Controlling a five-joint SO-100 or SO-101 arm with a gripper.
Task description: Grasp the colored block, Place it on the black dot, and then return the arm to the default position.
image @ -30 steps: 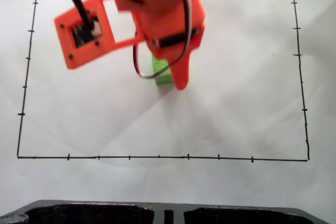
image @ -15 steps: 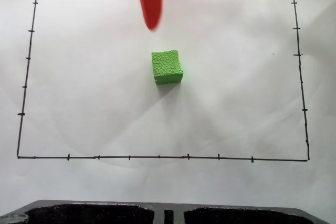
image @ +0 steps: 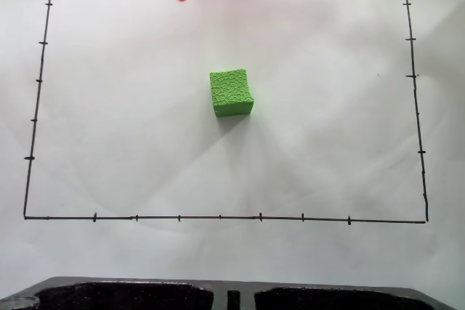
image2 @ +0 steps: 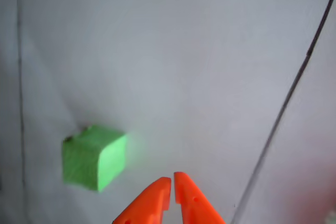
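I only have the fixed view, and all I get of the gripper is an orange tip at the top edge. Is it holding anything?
Observer: No. In the wrist view the gripper has its two fingertips closed together, with nothing between them.
Operator: Where is the green block relative to those tips?
Observer: In the wrist view the colored block lies on the paper to the left of the fingertips, clearly apart from them.
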